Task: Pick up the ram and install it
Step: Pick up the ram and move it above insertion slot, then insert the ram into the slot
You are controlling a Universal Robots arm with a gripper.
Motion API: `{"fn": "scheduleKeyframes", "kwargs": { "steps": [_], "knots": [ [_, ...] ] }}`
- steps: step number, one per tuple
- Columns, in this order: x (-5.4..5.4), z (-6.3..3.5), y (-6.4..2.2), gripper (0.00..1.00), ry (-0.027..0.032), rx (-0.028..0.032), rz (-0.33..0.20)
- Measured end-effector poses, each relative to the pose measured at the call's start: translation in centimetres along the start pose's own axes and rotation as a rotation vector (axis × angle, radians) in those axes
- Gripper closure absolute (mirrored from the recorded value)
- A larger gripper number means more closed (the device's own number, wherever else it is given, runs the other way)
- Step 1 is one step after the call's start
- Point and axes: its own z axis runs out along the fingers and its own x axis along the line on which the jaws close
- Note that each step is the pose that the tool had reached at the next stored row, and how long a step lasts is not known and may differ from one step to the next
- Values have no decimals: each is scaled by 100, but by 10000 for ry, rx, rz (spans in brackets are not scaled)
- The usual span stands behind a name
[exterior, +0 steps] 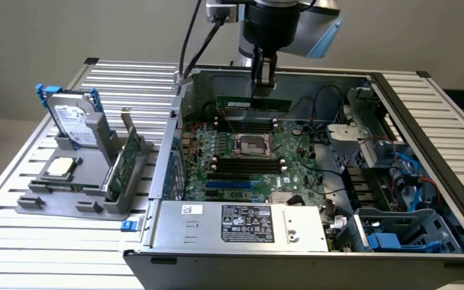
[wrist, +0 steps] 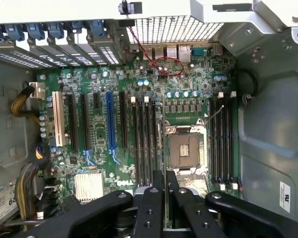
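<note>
PC case [exterior: 296, 261] open, mid frame, mobo [exterior: 296, 158] bare inside. Ram [exterior: 240, 103] hangs upper centre, above the board's far edge, my gripper [exterior: 263, 92] clamped on it. Step: carry/align, I reckon. Seating needs the stick square over a DIMM slot [exterior: 248, 163], notch matched.

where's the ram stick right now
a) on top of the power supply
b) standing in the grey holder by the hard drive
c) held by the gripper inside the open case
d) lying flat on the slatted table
c: the gripper is shut on the top edge of the ram, holding it over the motherboard inside the case.
</note>
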Motion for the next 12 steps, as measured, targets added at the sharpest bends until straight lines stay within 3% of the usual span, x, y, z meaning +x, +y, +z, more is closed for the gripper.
{"fn": "scheduleKeyframes", "kwargs": {
  "steps": [12],
  "knots": [
    [0,0,0,86,5,-2,-1]
  ]
}}
